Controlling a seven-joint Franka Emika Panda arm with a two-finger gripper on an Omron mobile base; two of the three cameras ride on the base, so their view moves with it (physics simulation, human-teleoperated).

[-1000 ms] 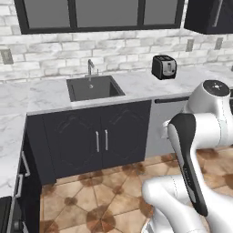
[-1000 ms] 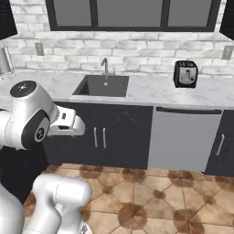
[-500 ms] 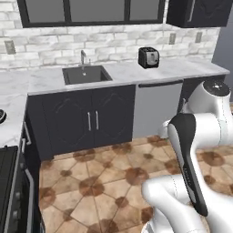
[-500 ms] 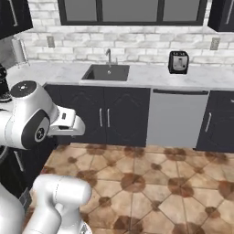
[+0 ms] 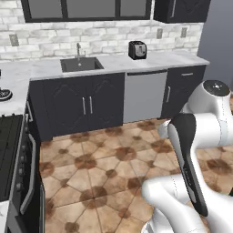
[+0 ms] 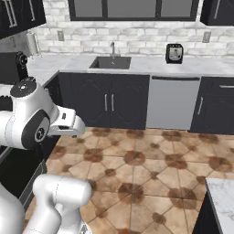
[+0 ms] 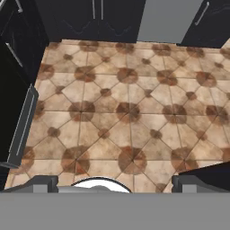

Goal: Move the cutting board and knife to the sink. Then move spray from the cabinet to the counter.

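Pincer [image 7: 115, 184] open over unlabelled floor tiles [image 7: 130, 112]

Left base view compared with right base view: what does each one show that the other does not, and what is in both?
Left base view alone: a grey wall at the far right. Right base view alone: a paper towel roll, a black coffee machine and a marble corner at lower right. Both: the dark front of a stove with its long handle at the left, the sink with its faucet, the toaster, the dishwasher, the counter and the tiled floor.
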